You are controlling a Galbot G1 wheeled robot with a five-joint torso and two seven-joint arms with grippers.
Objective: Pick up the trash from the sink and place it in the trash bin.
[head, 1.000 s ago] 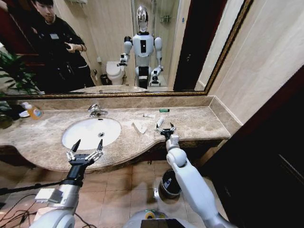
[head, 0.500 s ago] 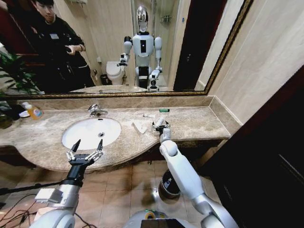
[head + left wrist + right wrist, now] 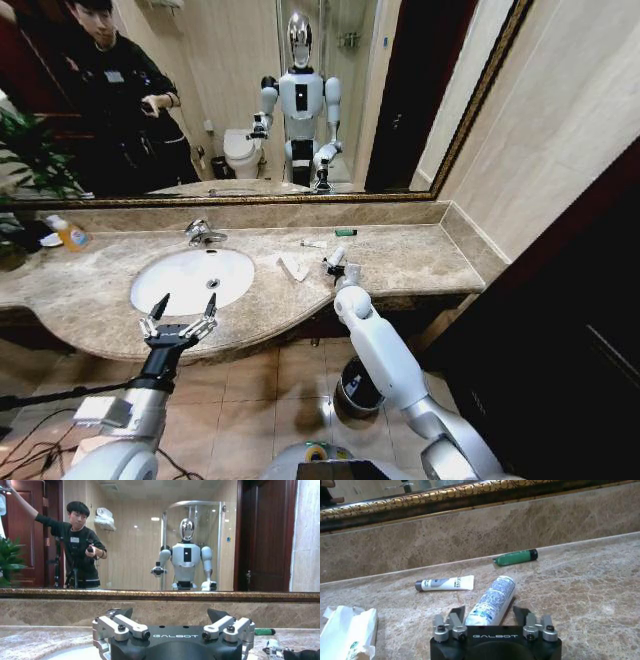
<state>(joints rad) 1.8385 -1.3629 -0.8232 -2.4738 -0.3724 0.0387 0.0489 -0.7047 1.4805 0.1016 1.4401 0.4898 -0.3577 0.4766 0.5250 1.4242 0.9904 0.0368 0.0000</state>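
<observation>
Tube (image 3: 491, 599) between right gripper's (image 3: 490, 619) spread fingers (image 3: 454, 619) — on countertop (image 3: 580, 592).

Two white tubes (image 3: 490, 598) (image 3: 445, 584); one small green piece (image 3: 515, 557); one crumpled white wrapper (image 3: 347, 633); one orange-liquid bottle (image 3: 68, 234); one round bin (image 3: 357, 386); one faucet (image 3: 201, 233).

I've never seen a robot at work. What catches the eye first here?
The right gripper sits low on the marble counter, its open fingers either side of a white tube. More litter lies nearby: a smaller tube, a green piece by the back wall, and a crumpled wrapper. The left gripper hangs open before the sink, and the bin waits on the floor.
</observation>
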